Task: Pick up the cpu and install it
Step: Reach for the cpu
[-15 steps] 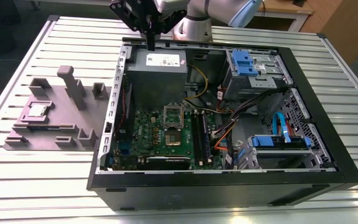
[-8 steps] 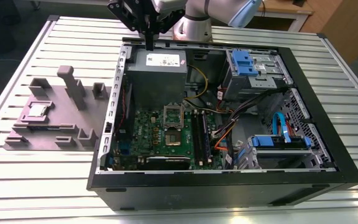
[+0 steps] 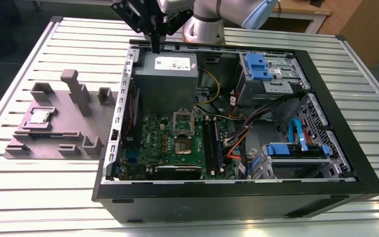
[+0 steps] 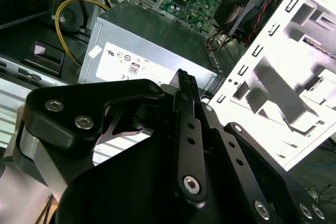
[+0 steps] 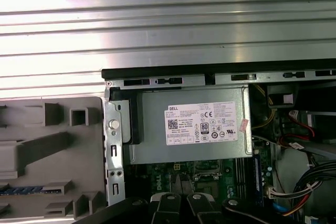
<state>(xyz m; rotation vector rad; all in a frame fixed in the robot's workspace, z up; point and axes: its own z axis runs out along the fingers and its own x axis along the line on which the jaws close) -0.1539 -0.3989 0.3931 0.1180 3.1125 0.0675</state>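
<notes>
The gripper (image 3: 156, 48) hangs above the power supply (image 3: 170, 64) at the case's far end, pinched shut and holding nothing. The cpu (image 3: 41, 116) lies well apart at the exterior view's left, seated shiny side up in its grey holder (image 3: 45, 148), likely so it can be grasped squarely.

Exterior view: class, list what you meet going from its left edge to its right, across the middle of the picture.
The cpu → metal case wall → green motherboard → blue drive caddy.
</notes>
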